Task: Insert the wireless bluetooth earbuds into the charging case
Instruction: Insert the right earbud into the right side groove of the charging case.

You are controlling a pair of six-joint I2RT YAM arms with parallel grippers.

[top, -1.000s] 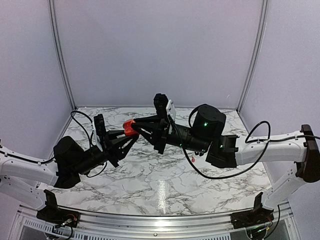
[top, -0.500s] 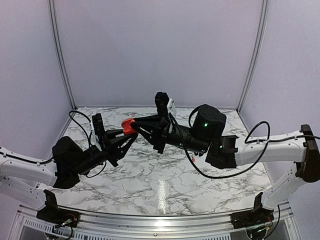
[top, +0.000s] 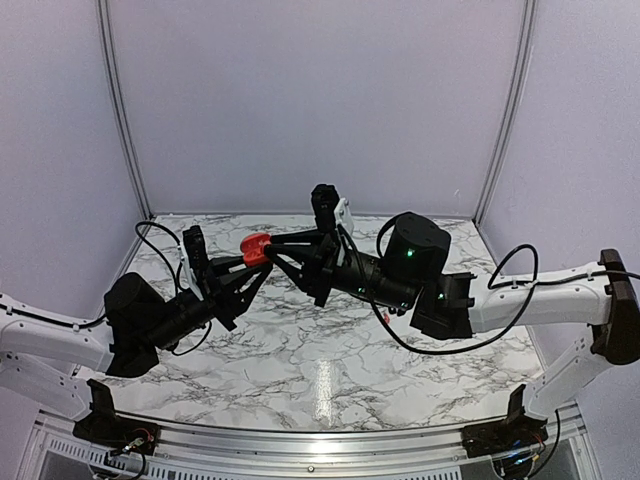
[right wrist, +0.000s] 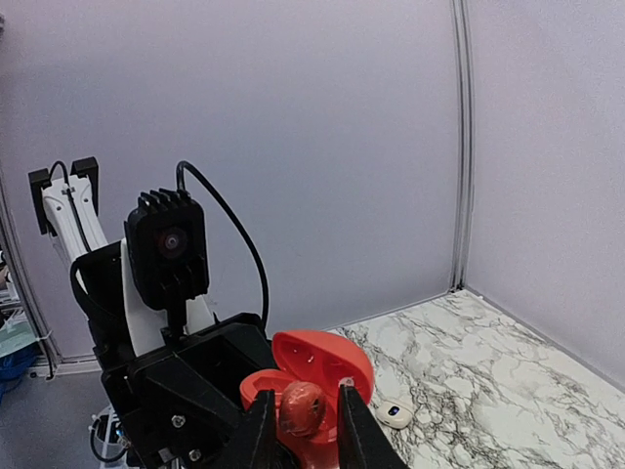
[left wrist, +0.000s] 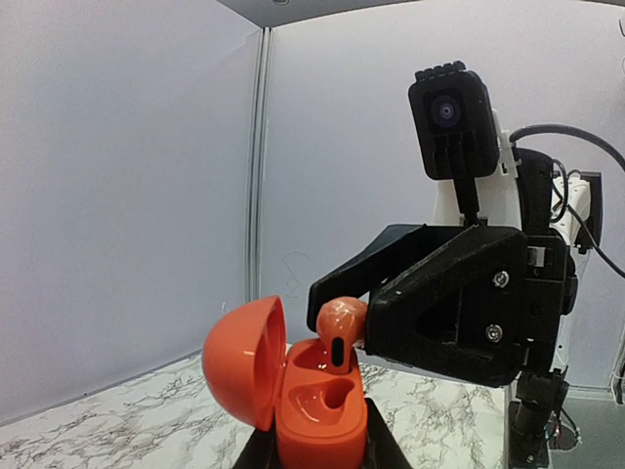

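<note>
The charging case (top: 255,249) is a red puck held up in the air above the table with its lid (left wrist: 244,362) swung open. My left gripper (top: 250,263) is shut on the case's base (left wrist: 322,435). One red earbud (left wrist: 340,320) stands with its stem down in the far slot of the case; the near slot (left wrist: 327,396) holds nothing. My right gripper (right wrist: 303,393) reaches in from the right, its fingers either side of the earbud (right wrist: 301,408). A thin gap shows between the earbud and the right-hand finger (right wrist: 344,410), so the jaws are slightly open.
A small white object with a dark spot (right wrist: 395,414) lies on the marble table (top: 320,350) near the left wall. Grey walls close off the back and both sides. Both arms meet over the back left of the table.
Both grippers have stayed almost in place, still together. The right gripper's fingers have eased apart a little around the earbud.
</note>
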